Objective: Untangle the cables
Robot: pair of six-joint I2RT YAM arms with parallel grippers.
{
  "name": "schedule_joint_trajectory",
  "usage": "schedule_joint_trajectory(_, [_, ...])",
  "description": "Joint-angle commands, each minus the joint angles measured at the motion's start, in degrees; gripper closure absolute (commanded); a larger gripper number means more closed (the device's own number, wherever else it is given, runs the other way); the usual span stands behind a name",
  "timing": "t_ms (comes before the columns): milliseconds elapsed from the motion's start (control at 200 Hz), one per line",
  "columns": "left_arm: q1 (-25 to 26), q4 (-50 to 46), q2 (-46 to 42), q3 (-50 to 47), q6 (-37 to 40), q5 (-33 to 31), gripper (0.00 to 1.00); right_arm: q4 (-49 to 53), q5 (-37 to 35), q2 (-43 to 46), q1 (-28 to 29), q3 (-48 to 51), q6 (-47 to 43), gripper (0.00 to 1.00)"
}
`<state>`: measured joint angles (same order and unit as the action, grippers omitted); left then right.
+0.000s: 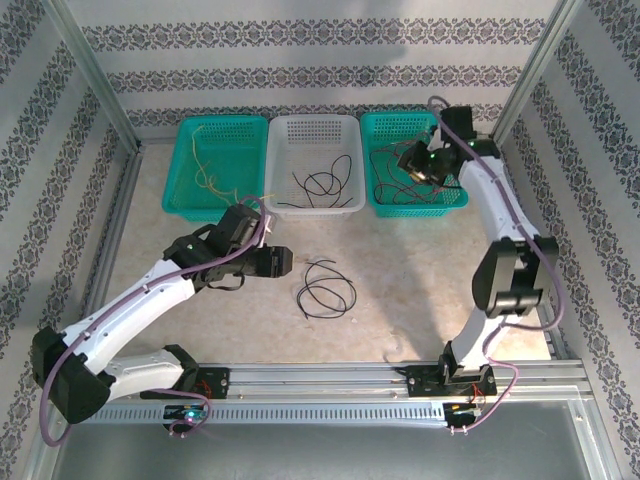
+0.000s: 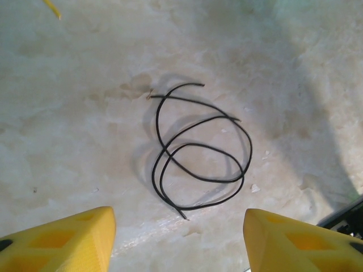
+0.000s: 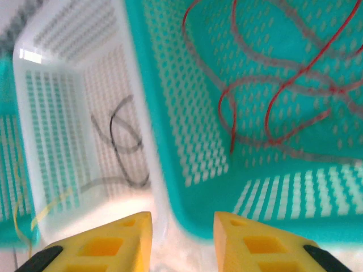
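Observation:
A loose black cable [image 1: 326,291] lies coiled on the table in front of the baskets. My left gripper [image 1: 286,262] hovers just left of it, open. In the left wrist view the coil [image 2: 164,150] lies ahead of the wide-apart yellow fingers [image 2: 74,241], untouched. My right gripper [image 1: 413,166] hangs over the right teal basket [image 1: 455,198], open and empty. Its wrist view shows red cables [image 3: 232,133] on that basket's floor. Another black cable [image 1: 325,181] lies in the white basket [image 1: 312,207], and a yellow cable [image 1: 203,160] in the left teal basket [image 1: 185,205].
The three baskets stand side by side along the back of the table. Aluminium frame posts rise at the back corners. A rail [image 1: 320,375] runs across the near edge between the arm bases. Purple arm cables run along both arms.

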<state>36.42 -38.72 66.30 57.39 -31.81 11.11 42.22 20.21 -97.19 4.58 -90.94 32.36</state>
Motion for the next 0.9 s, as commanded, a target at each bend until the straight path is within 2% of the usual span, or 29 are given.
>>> schedule_joint_trajectory(0, [0.7,5.5,2.9,-3.2,-2.4,1.0,0.45,-1.5,-2.8,8.9,6.5,9.4,-2.8,0.63])
schedule_joint_trajectory(95, [2.2,7.0,7.1,-4.2,-3.0,2.6,0.51,-2.9,-5.1,15.3,13.3,19.1,-1.7,0.62])
schedule_joint_trajectory(160, [4.0,7.6,9.5,-5.1,-2.3,0.6,0.52,-4.9,-5.5,18.7,17.5,25.2,0.3,0.62])
schedule_joint_trajectory(295, [5.9,10.1,16.0,-6.8,-2.0,-0.9,0.59,-6.9,-6.6,23.0,23.2,34.2,4.5,0.62])
schedule_joint_trajectory(510, [8.0,10.0,24.9,-3.8,0.8,-1.1,0.63,-7.6,-6.8,27.4,24.2,38.2,6.7,0.62])
schedule_joint_trajectory(894, [9.4,11.1,32.6,-0.5,1.1,-2.3,0.70,-6.7,-7.5,30.5,24.2,39.5,6.8,0.62])
